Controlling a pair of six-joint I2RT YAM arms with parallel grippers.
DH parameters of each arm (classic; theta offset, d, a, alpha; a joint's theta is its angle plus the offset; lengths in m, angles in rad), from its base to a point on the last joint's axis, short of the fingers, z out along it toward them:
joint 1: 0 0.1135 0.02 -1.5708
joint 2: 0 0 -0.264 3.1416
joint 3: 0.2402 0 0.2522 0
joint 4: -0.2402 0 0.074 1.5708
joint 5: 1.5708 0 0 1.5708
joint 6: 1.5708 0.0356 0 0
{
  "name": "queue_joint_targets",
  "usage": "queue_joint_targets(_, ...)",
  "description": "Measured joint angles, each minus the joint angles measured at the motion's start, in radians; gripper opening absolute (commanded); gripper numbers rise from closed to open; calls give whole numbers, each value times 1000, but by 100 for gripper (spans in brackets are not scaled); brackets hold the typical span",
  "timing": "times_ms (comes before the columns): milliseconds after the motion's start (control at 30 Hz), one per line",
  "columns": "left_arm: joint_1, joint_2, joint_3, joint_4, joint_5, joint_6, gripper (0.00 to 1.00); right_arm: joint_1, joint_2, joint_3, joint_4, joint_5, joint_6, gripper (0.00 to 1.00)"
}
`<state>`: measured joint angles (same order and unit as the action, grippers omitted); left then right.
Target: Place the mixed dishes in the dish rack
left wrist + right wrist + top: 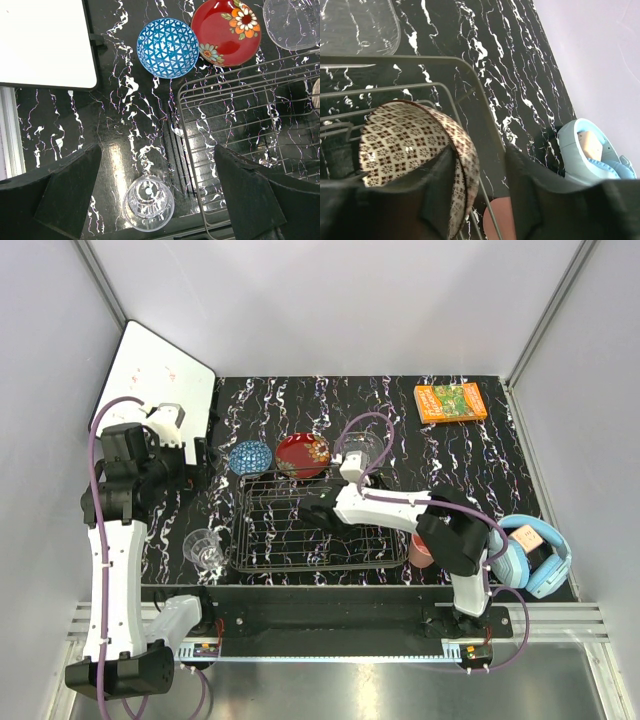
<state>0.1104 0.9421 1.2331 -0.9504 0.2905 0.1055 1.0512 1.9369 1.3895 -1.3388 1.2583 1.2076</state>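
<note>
The beige-brown patterned bowl stands tilted on its edge inside the dish rack. My right gripper straddles its rim: one finger lies inside against the wall, the other stands off outside, so it is open. In the top view that gripper is over the rack. My left gripper is open and empty, high above the clear glass cup. The blue patterned bowl, red dish and clear glass bowl sit behind the rack. The salmon-pink cup stands to its right.
An orange book lies at the back right. Blue headphones lie at the right edge near the pink cup. A white board leans at the back left. The glass cup stands left of the rack near the front edge.
</note>
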Motion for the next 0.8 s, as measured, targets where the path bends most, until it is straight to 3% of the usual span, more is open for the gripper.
queue_joint_targets(33, 0, 0, 0, 0, 0, 0, 99, 4, 4, 1, -2, -3, -1, 61)
queue_joint_targets(133, 0, 0, -1, 0, 0, 1, 99, 9, 7, 10, -3, -8, -3, 63)
queue_joint_targets(233, 0, -3, -10, 2, 0, 2, 99, 9, 7, 33, -3, -10, -6, 71)
queue_joint_targets(433, 0, -5, -16, 1, 0, 2, 99, 9, -11, 141, -9, -22, -53, 77)
queue_joint_targets(533, 0, -4, -20, 4, 1, 1, 99, 9, -25, 279, -19, -32, -98, 76)
queue_joint_targets(700, 0, 13, -41, 17, 1, -1, 99, 5, -49, 531, 66, -135, -404, 69)
queue_joint_targets(800, 0, 22, -59, 27, -2, 0, 99, -37, -37, 661, 177, -301, -570, 68)
